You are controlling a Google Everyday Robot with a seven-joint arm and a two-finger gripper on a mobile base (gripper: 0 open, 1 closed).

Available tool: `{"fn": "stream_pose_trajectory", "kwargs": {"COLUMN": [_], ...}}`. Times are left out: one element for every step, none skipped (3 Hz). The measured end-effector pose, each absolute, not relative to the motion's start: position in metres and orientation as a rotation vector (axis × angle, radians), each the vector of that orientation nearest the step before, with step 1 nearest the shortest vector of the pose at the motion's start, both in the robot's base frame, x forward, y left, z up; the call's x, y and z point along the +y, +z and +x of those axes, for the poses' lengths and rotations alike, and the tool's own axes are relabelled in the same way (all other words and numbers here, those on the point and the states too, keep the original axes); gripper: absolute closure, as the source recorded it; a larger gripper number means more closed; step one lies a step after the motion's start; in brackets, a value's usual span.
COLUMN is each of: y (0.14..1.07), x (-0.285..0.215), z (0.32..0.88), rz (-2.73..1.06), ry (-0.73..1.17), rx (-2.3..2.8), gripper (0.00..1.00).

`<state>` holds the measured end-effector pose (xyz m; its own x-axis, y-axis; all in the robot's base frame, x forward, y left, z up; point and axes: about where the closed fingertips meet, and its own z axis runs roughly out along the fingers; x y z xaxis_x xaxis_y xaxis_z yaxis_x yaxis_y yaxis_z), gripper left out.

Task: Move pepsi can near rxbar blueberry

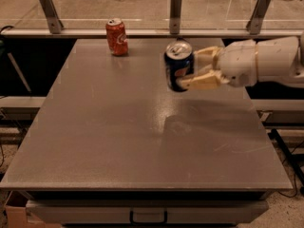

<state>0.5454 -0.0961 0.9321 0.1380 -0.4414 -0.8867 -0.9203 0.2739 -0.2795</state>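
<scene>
The pepsi can (177,66) is dark blue with a silver top and stands upright, lifted clear above the grey table (104,141) at the back right; its shadow lies on the tabletop below. My gripper (190,71) reaches in from the right and is shut on the can's right side, with one tan finger (205,56) above and one below. The rxbar blueberry does not show; the spot at the table's far edge where it lay is covered by the raised can and gripper.
An orange-red soda can (117,36) stands upright at the back of the table, left of the pepsi can. A glass barrier with metal posts (175,11) runs behind the far edge. The white arm (270,61) spans the table's right side.
</scene>
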Motion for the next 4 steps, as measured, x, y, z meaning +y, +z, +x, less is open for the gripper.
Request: {"fn": "stream_pose_trajectory", "kwargs": {"y": [0.93,0.946,0.958,0.955], "x": [-0.131,-0.16,-0.19,-0.22], "z": [0.614,0.682,0.725,0.749], "rz": [-1.305,-1.227,-1.127,-1.025], "ry": [0.49,0.382,0.284,0.215], "rx": [1.51,1.491,1.469,1.495], "gripper": [1.0,1.0,1.0,1.0]}}
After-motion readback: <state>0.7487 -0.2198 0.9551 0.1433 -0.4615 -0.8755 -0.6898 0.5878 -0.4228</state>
